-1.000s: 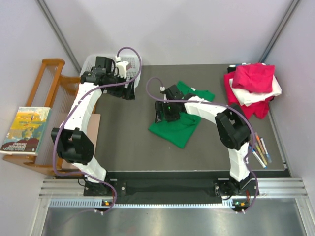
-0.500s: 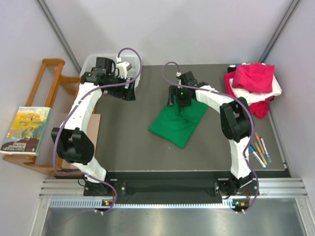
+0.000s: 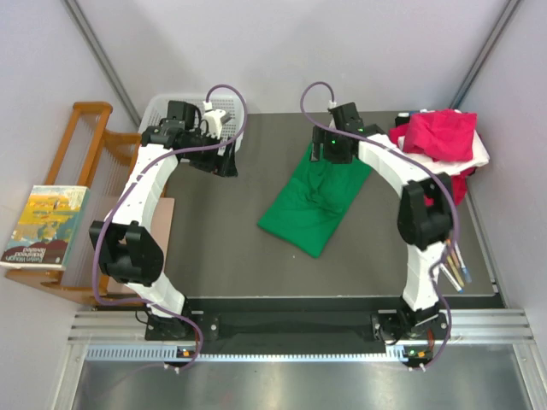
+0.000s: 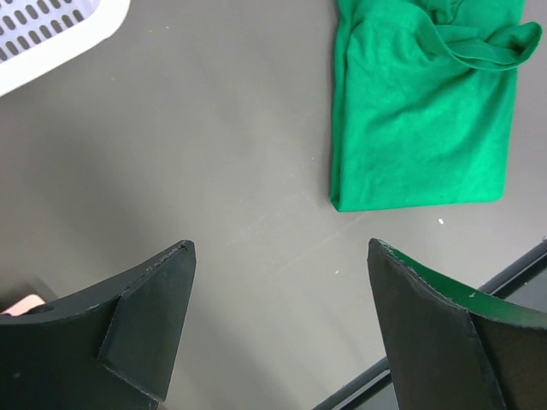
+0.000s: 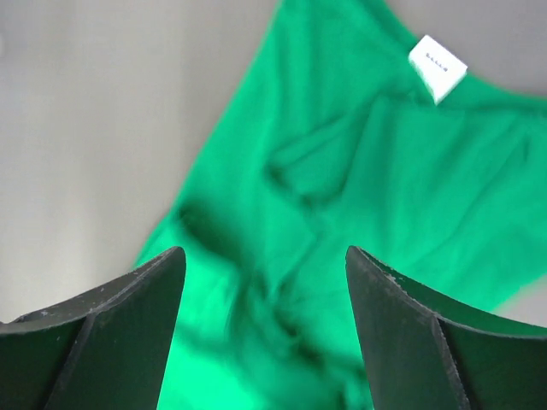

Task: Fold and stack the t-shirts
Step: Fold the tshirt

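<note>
Green tee: plain bright green cotton t-shirt [image 3: 313,203], folded into a long slab, lying slantwise mid-table on the dark grey table mat [image 3: 222,239], far end toward the back right, near end toward the front.
Fold detail: rumpled at the far end, small white sewn label [image 5: 438,68] showing face-up there; lower part of the right wrist view blurred.
Right gripper [image 3: 330,154]: over the far end of the green tee, jaws spread wide, nothing between them; held above the cloth, not touching it.
Left gripper [image 3: 226,162]: off at the back left beside the white plastic mesh basket [image 3: 161,108], well apart from the green tee, jaws wide and empty, bare mat beneath.
Pile: back right corner, crumpled magenta-pink tee [image 3: 441,133] on top, white tee [image 3: 444,166] under it, red tee [image 3: 451,190] at the bottom, all unfolded.
Pens: cluster of coloured marker pens [image 3: 453,265] by the mat's right edge, near the right arm.
</note>
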{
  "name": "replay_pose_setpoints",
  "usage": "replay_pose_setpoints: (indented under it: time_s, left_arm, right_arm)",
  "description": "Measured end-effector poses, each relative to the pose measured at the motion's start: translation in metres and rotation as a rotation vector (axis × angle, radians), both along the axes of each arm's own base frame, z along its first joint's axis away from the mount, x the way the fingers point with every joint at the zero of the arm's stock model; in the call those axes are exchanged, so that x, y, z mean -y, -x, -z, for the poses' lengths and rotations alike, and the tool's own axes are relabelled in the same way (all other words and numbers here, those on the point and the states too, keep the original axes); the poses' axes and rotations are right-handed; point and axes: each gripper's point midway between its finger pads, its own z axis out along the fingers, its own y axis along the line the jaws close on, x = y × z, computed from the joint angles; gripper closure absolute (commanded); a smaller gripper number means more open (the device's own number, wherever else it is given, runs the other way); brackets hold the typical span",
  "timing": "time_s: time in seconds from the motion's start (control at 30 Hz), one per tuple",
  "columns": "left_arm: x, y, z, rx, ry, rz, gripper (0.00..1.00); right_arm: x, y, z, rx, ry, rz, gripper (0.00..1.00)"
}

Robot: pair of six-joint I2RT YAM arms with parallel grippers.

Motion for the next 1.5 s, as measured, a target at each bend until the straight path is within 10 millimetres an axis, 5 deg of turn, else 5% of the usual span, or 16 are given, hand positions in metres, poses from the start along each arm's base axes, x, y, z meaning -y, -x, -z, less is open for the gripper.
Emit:
replay_pose_setpoints:
  time_s: [0.13, 0.17, 0.23, 0.5, 0.6, 1.07, 1.27, 1.5]
  left_arm:
    - [0.003, 0.001, -0.001, -0.005, 0.015, 0.004, 0.14]
    - [0.005, 0.002, -0.001, -0.008, 0.024, 0.009, 0.14]
    - [0.006, 0.002, -0.002, -0.008, 0.026, 0.011, 0.14]
    - [0.012, 0.005, -0.001, -0.012, 0.026, 0.027, 0.14]
    - [0.013, 0.006, -0.001, -0.015, 0.025, 0.032, 0.14]
    - [0.013, 0.007, 0.0, -0.012, 0.016, 0.045, 0.14]
    - [0.013, 0.007, 0.0, -0.009, 0.014, 0.05, 0.14]
    - [0.012, 0.007, 0.001, -0.009, 0.008, 0.052, 0.14]
  right_arm:
    - [-0.002, 0.055, -0.057, 0.056, -0.118, -0.029, 0.24]
    - [-0.009, 0.095, -0.072, 0.056, -0.192, -0.07, 0.23]
    - [-0.017, 0.104, -0.071, 0.056, -0.225, -0.094, 0.23]
    - [-0.023, 0.176, 0.06, -0.291, -0.217, -0.114, 0.24]
    - [-0.024, 0.177, 0.076, -0.335, -0.215, -0.106, 0.23]
    - [-0.008, 0.13, 0.055, -0.238, -0.25, -0.049, 0.23]
    - [0.0, 0.124, 0.055, -0.227, -0.241, -0.029, 0.25]
    - [0.035, 0.107, 0.061, -0.202, -0.182, 0.064, 0.27]
